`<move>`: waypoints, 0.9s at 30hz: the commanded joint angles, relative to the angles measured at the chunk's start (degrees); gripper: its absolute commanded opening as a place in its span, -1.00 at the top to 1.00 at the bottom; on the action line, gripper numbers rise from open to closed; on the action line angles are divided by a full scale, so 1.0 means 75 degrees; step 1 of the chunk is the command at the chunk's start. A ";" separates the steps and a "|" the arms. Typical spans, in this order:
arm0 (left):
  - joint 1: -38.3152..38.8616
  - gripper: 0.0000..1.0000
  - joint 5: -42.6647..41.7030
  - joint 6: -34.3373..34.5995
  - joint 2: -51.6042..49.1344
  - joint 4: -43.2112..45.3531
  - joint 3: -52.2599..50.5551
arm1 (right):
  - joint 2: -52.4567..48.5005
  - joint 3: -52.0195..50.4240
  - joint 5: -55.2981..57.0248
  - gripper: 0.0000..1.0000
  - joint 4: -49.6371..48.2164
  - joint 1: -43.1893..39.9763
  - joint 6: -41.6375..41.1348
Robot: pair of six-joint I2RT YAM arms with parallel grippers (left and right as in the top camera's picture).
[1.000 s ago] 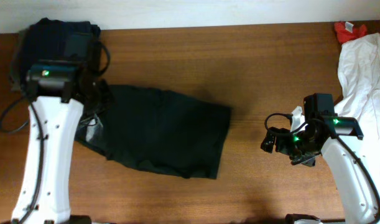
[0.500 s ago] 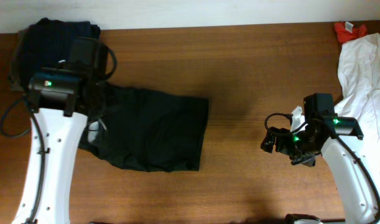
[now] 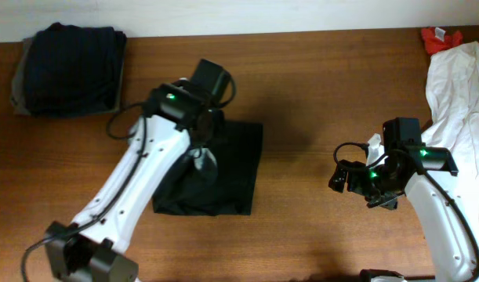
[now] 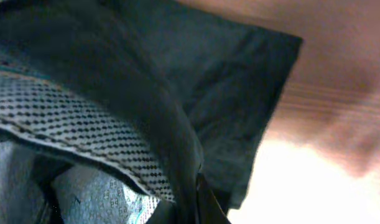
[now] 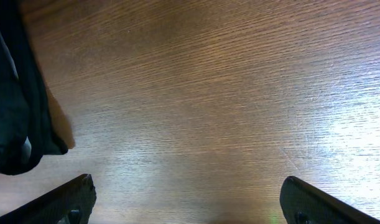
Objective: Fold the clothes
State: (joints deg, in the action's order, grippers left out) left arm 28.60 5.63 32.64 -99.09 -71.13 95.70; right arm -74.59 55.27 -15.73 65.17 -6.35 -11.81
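Observation:
The large black garment (image 3: 223, 172) lies folded over on itself in the middle of the table. My left gripper (image 3: 201, 153) is over it and is shut on a lifted edge of it, whose grey mesh lining (image 4: 71, 124) shows in the left wrist view. The black cloth (image 4: 227, 81) covers most of that view. My right gripper (image 3: 341, 178) is open and empty over bare wood to the right of the garment; its two fingertips (image 5: 186, 199) are wide apart. The black garment's edge (image 5: 15, 112) shows at the left of the right wrist view.
A folded navy garment (image 3: 70, 66) lies on a grey one at the back left corner. A white garment (image 3: 459, 94) lies along the right edge, with a small red piece (image 3: 439, 37) at the back right corner. The table (image 3: 325, 86) is brown wood.
My left arm has swung right from the garment's left side, carrying its left edge over the middle. The garment is now folded narrower. The right arm has not moved.

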 commanded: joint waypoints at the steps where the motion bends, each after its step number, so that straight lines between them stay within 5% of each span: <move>1: 0.0361 0.98 -0.0245 0.0082 -0.0487 0.0236 0.0003 | -0.0006 0.0073 -0.0047 -0.97 0.0000 -0.0058 0.0055; 19: 0.0912 0.85 -0.0393 0.0009 -0.1979 0.0676 0.0003 | -0.0006 0.0073 -0.0044 -0.97 0.0000 -0.0058 0.0055; 27: 0.0478 0.99 0.0810 -0.0187 -0.1970 -0.1399 0.1349 | -0.0006 0.0073 -0.0047 -0.97 0.0000 -0.0058 0.0055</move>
State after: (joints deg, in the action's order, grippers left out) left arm 34.30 5.21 32.12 -113.43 -77.45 99.53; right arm -74.59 55.27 -15.70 65.17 -6.35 -11.77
